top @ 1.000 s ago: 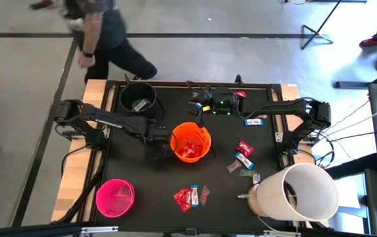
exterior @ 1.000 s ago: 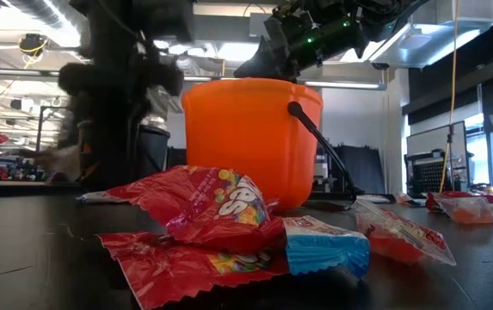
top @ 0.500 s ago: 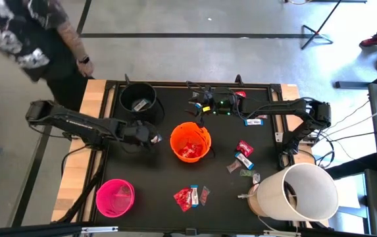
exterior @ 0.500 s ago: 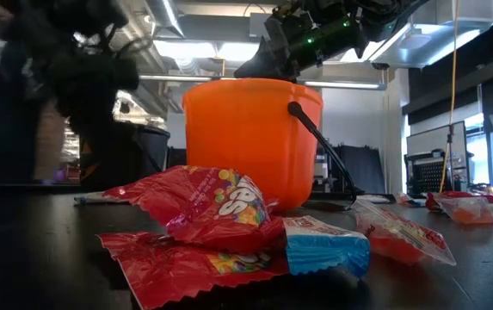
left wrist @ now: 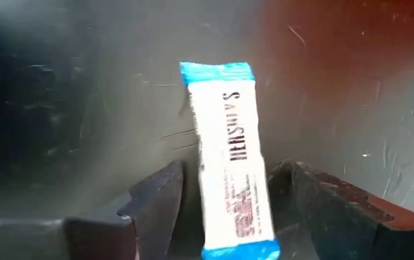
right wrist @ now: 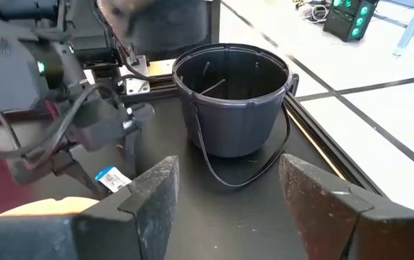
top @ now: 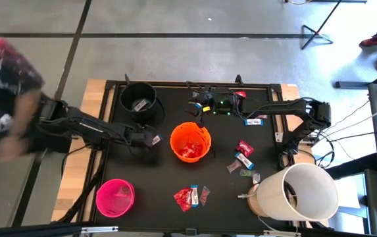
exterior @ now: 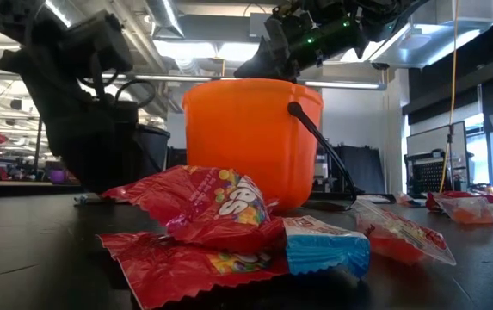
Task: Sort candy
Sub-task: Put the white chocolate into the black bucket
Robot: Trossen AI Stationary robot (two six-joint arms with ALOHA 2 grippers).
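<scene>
While the left hand (top: 150,139) hung between the black bucket (top: 138,101) and the orange bucket (top: 190,141) in the high view, the right hand (top: 204,105) waited at the surface's (top: 149,171) far edge; loose candy (top: 243,157) lay right of the orange bucket, more near the front beside the pink bucket (top: 115,197).

Low view: red packets (exterior: 216,207) piled before the orange bucket, unsorted.

Left wrist view: fingers (left wrist: 156,206) spread, a blue-and-white bar (left wrist: 230,155) lying between them on the surface, apparently not pinched.

Right wrist view: own fingers (right wrist: 152,195) apart, empty, facing the black bucket; the bar showed beneath the left hand, likely bound there.
</scene>
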